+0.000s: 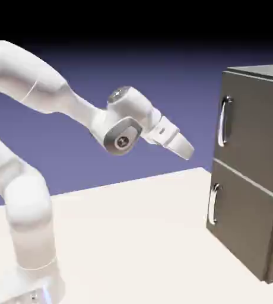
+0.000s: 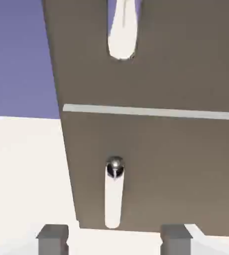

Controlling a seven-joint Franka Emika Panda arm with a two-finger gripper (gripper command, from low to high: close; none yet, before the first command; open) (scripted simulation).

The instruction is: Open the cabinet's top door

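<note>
At the exterior view's left, nearest the robot's base, the white arm rises from the pale surface and reaches right, its end tilted downward. The jaws stand wide open, well apart from each other, holding nothing, and are short of the cabinet, which stands dark grey at the right. On its front, the lower door is closed, with a short silver handle upright near its left edge. Directly above sits the top door, also closed, its longer curved handle upright near the left edge. Farthest back is the blue-violet backdrop.
</note>
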